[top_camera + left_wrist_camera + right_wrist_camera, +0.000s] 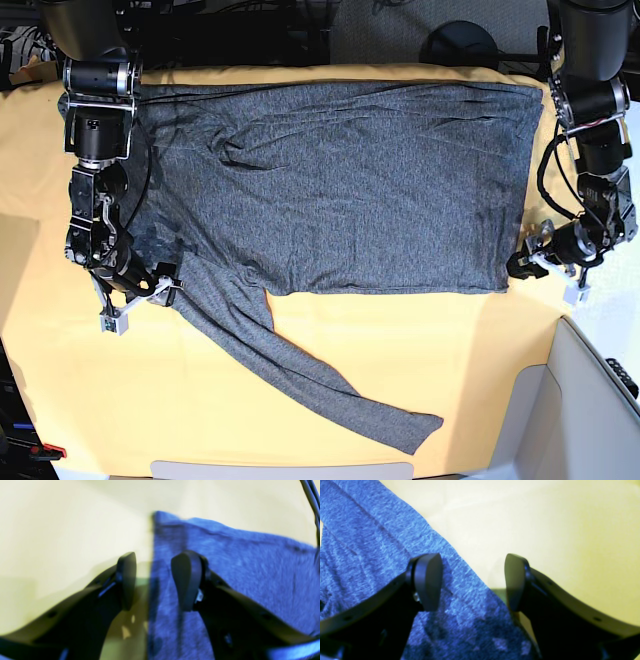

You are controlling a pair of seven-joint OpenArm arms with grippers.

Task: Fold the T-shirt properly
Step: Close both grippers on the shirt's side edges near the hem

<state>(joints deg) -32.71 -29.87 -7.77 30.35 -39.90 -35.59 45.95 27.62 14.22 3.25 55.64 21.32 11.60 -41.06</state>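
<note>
Barely begun: T-shirt [340,190] spread on yellow cloth [300,400], body seemingly folded once lengthwise, rest of fold pending.

Lies across middle of cloth as wide dark-grey heathered band, w/ one long sleeve trailing diagonally toward near edge, not yet tucked; wrinkles near base view's left end, far edge fairly straight. Left gripper [153,580] open, low at shirt's hem corner on base view's right, one finger over fabric, other over bare cloth, nothing pinched. Right gripper [472,582] also open, straddling shirt edge near sleeve root on base view's left, not gripping. Prob. still left: sleeve in, then crosswise folds, smoothing.
</note>
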